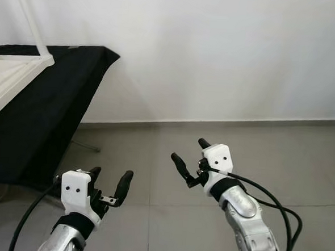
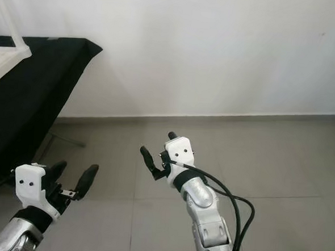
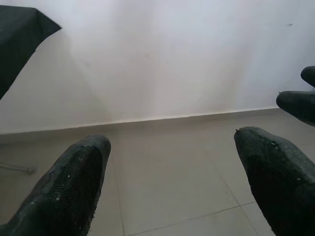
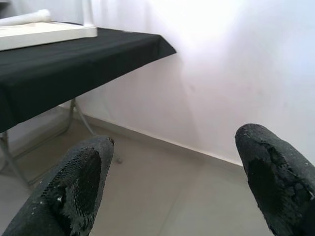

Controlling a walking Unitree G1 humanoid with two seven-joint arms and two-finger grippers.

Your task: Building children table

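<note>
Surface: a folding surface (image 1: 37, 112) draped in black cloth stands against the white wall (image 1: 228, 55), at the robot's left.
Table top: a white children's table top (image 1: 11, 73) lies flat on the surface, near its wall-side end.
Table leg: a thin white leg (image 1: 31, 17) rises at a slant from the corner of the table top closest to the wall.
Left tool: the left tool (image 1: 110, 184) is held over the grey tiled floor (image 1: 279, 155), just beside the surface's near edge; its two black fingers (image 3: 74, 182) are spread apart with nothing between them.
Right tool: the right tool (image 1: 189, 156) is raised over the floor, well apart from the surface and farther from it than the left tool; its fingers (image 4: 74, 187) are also spread wide and empty.
Cable: a black cable (image 1: 271, 200) loops along the right arm.
</note>
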